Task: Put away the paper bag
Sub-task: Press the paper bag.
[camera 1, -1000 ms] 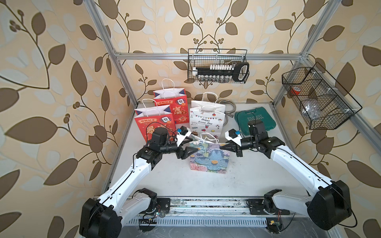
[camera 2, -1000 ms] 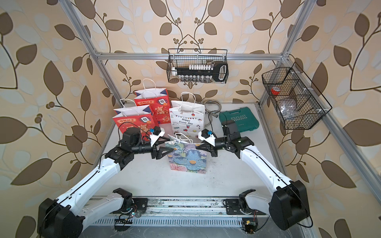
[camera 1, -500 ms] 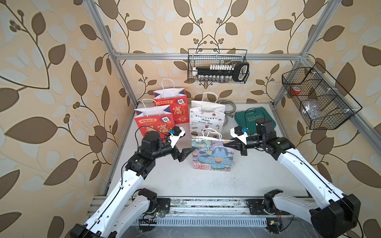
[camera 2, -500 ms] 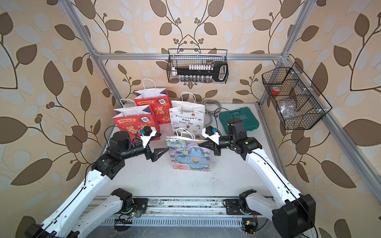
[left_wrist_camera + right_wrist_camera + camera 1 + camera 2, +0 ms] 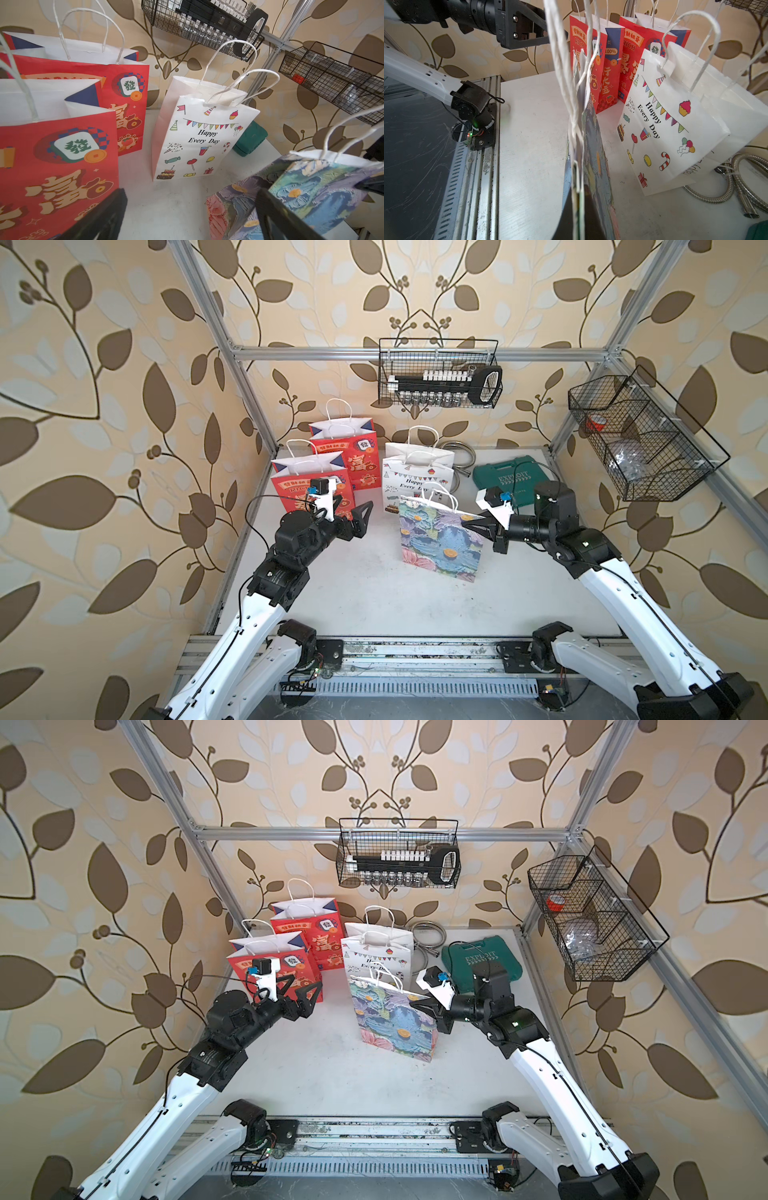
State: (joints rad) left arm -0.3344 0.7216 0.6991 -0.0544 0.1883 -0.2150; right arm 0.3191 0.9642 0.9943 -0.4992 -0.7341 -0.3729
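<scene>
The paper bag (image 5: 440, 543) (image 5: 395, 1023), printed with blue and purple flowers, stands upright mid-table with its white handles up. My right gripper (image 5: 468, 525) (image 5: 417, 1003) is shut on the bag's upper right edge. In the right wrist view the flattened bag edge (image 5: 588, 133) runs between the closed jaws of that gripper (image 5: 578, 207). My left gripper (image 5: 353, 506) (image 5: 302, 986) hovers open to the bag's left, in front of a red bag and clear of the floral one. The left wrist view shows the left gripper (image 5: 190, 195) holding nothing, with the paper bag (image 5: 311, 197) off to one side.
Two red bags (image 5: 311, 485) (image 5: 347, 452) and one white bag, printed "Happy Every Day" (image 5: 415, 481), stand along the back. A green tool case (image 5: 513, 479) and a metal hose (image 5: 461, 456) lie at the back right. Wire baskets hang on the back wall (image 5: 440, 377) and the right wall (image 5: 636, 439).
The left gripper opened wider and drew back from the floral bag to the left. The bag went from tilted to upright, shifting slightly right with the right gripper still shut on it.
</scene>
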